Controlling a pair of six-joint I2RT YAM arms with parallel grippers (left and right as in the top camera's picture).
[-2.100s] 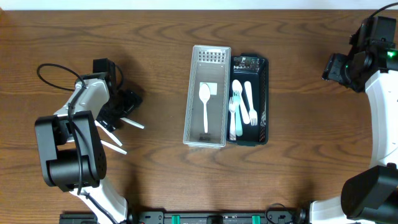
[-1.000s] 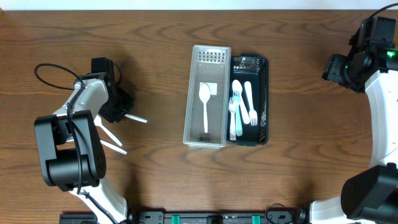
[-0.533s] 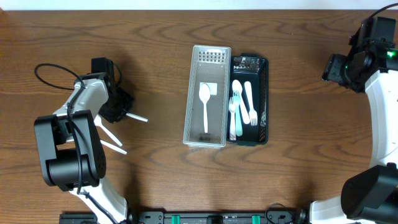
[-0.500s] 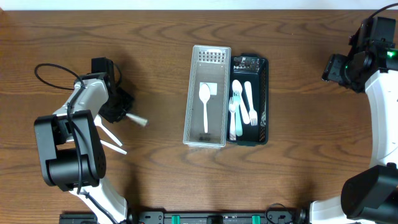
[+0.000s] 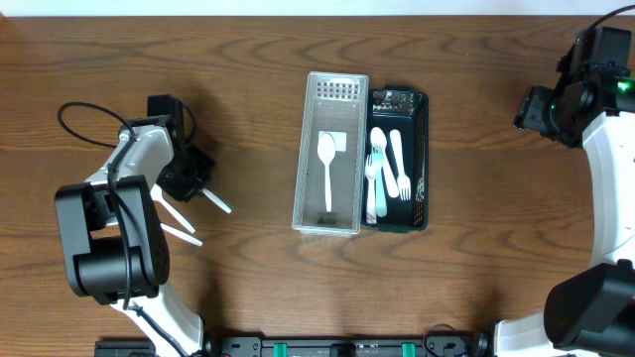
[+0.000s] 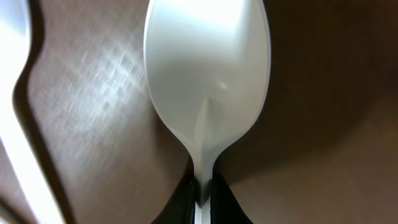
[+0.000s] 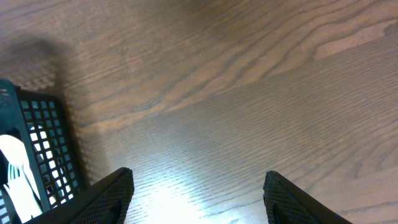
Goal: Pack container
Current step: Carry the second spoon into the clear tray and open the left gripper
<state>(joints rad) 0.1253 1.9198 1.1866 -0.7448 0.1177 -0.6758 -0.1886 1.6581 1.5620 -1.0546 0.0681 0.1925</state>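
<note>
The left claw [image 6: 203, 198] pinches a white spoon [image 6: 205, 81] by its handle — bowl out front — while the right claw [image 7: 198, 193] hangs with jaws apart, empty, near the black basket [image 7: 43, 143].

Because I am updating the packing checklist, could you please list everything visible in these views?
table: one, brown wood, under everything.
clear container: one, see-through, at the table's centre.
packed spoon: one, white, lying inside the clear container.
black basket: one, black, right against the container on the right arm's side.
basket cutlery: at least three pieces, white with one bluish, inside the black basket.
loose utensils: two, white, on the table beside the left arm; type unclear.
held spoon: one, white, above the table at the left.
left gripper: one, black, shut on the held spoon's handle.
right gripper: one, black, open and empty, over bare table near the basket.
</note>
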